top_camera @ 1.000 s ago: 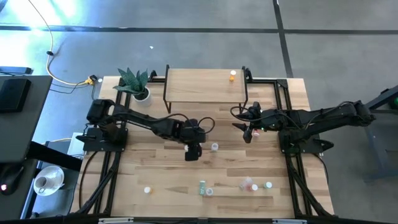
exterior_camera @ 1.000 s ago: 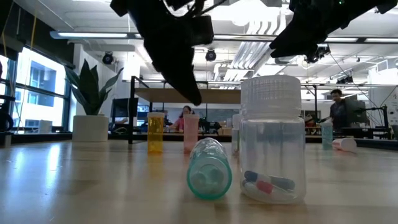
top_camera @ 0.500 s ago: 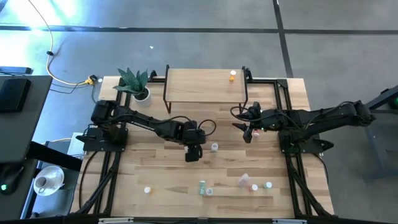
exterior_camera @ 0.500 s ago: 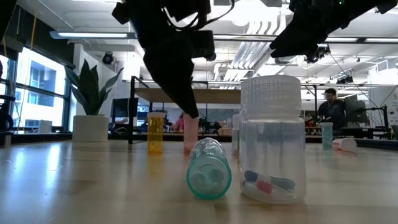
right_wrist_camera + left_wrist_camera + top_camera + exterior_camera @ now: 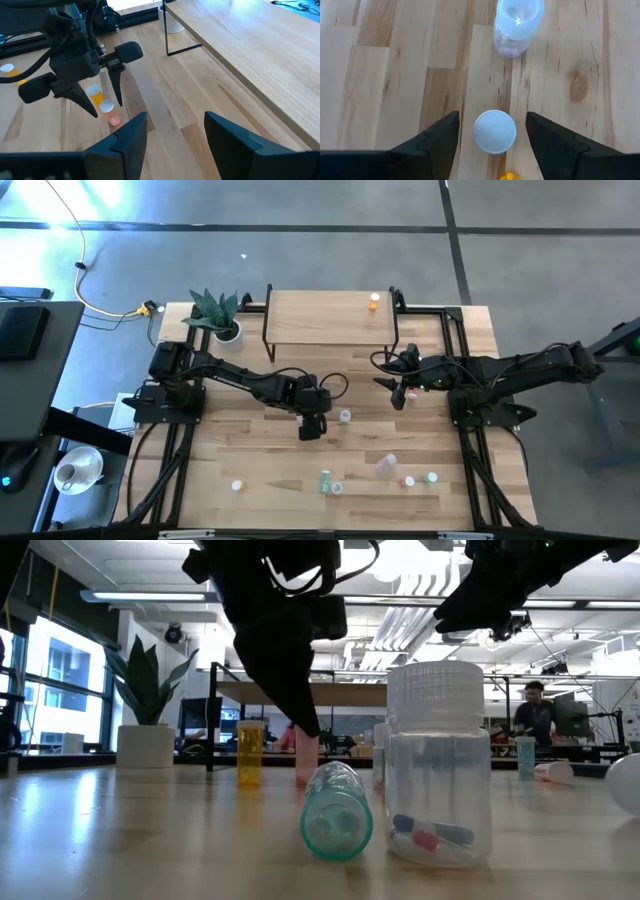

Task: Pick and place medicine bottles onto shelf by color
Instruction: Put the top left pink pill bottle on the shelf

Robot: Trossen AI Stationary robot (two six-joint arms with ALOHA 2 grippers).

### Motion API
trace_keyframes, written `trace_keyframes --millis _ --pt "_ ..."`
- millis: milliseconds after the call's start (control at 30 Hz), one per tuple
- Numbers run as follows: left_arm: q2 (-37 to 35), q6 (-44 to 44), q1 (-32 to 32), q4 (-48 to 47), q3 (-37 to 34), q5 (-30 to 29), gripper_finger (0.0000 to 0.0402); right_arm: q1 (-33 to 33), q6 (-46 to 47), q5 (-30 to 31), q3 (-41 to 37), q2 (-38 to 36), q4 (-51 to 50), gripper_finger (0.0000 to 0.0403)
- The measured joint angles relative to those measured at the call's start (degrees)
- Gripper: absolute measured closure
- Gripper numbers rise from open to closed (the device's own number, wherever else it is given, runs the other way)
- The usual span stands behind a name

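Note:
A pink bottle (image 5: 306,754) with a white cap (image 5: 494,131) stands upright on the table, mid-table in front of the shelf (image 5: 330,320). My left gripper (image 5: 492,120) is open above it, fingers pointing down, one on each side of the cap with a gap at both sides. It also shows in the high view (image 5: 311,425). An orange bottle (image 5: 250,753) stands just beside the pink one. My right gripper (image 5: 400,394) is open and empty, above the table to the right of the shelf's front. One orange bottle (image 5: 374,301) stands on the shelf's far right.
A clear bottle (image 5: 345,417) stands right of my left gripper. Several more bottles lie or stand near the front edge: an orange one (image 5: 238,485), a green one (image 5: 326,478), pale ones (image 5: 387,465). A potted plant (image 5: 218,315) stands left of the shelf.
My left gripper has come down over the pink bottle, its fingers now on either side of the cap. A pale bottle near the front right has rolled a little toward the table's far left.

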Motion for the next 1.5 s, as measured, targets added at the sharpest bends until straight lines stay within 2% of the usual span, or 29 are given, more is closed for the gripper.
trace_keyframes --millis 367,567,1000,1233,1500 --pt "0.00 0.05 -0.02 -0.40 0.00 0.68 0.0264 0.00 -0.08 0.00 0.00 0.00 0.00 0.0214" --pt "0.00 0.42 -0.04 -0.37 0.00 0.72 0.0289 0.01 -0.08 0.00 0.00 0.00 0.00 0.0214" --pt "-1.48 1.72 0.63 -2.31 1.11 4.09 0.0288 0.00 -0.10 0.00 0.00 0.00 0.00 0.0214" --pt "-4.68 5.97 3.80 -11.82 9.48 3.36 0.0288 0.00 -0.10 0.00 0.00 -0.02 -0.50 0.0214" --pt "-9.46 9.07 10.33 -20.11 18.08 1.35 0.0288 0.02 -0.56 0.00 0.00 0.00 -0.79 0.0214"
